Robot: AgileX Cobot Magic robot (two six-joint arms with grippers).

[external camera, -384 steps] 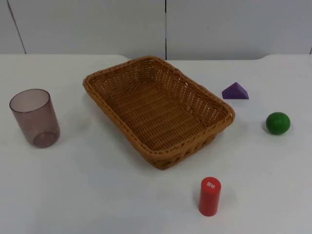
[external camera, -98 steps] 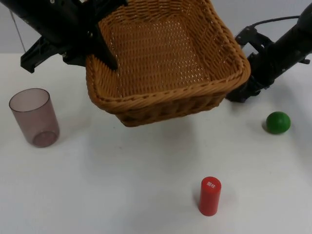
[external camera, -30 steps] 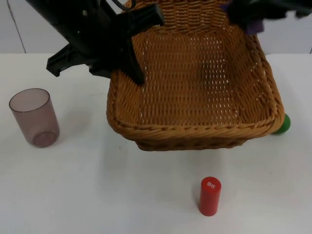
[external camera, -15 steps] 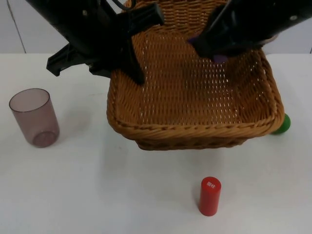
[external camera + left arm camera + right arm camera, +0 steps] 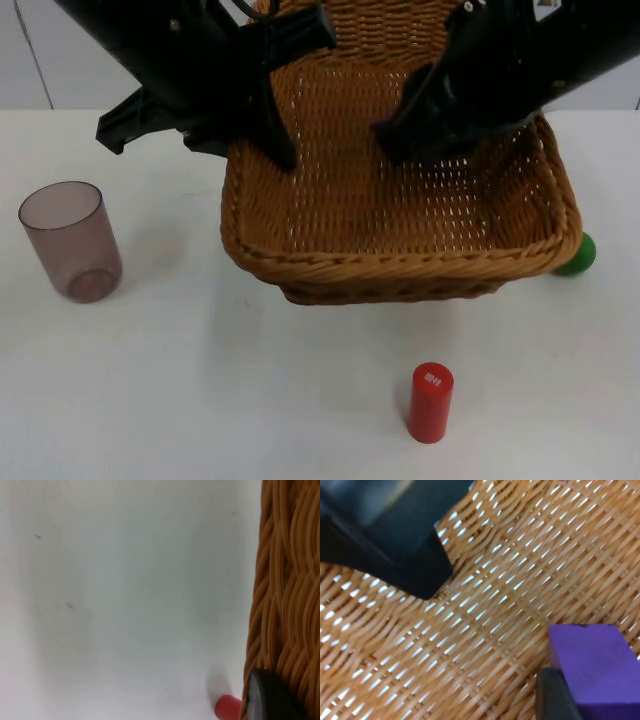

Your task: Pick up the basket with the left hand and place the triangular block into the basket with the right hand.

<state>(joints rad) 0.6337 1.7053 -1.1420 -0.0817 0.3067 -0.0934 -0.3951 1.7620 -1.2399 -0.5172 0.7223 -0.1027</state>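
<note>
The left pincer (image 5: 262,120) is clamped on the left rim of the wicker basket (image 5: 400,265) and holds it raised off the white tabletop (image 5: 200,380), tipped so its open side faces the top camera. In the left wrist view the woven basket wall runs beside the black fingertip (image 5: 272,700), with the tabletop far below.

The right pincer (image 5: 405,135) reaches in over the basket's upper right rim and hangs low over the woven floor, inside the walls. It is clenched on the purple triangular block (image 5: 592,667): the right wrist view shows the block pressed against the black fingertip (image 5: 555,695), directly above the weave. Whether the block already touches the floor is hard to say; it looks just above it.

The relation that matters is vertical: the block sits straight over the basket floor, well inside the rim, so releasing should drop it into the basket rather than over an edge. The tilt may let the block slide toward the near wall, which looks high enough to stop it.

On the tabletop stand a tinted plastic cup (image 5: 68,240) at left and a red cylinder (image 5: 431,402) in front, while a green ball (image 5: 581,254) peeks out beside the basket's right corner.
</note>
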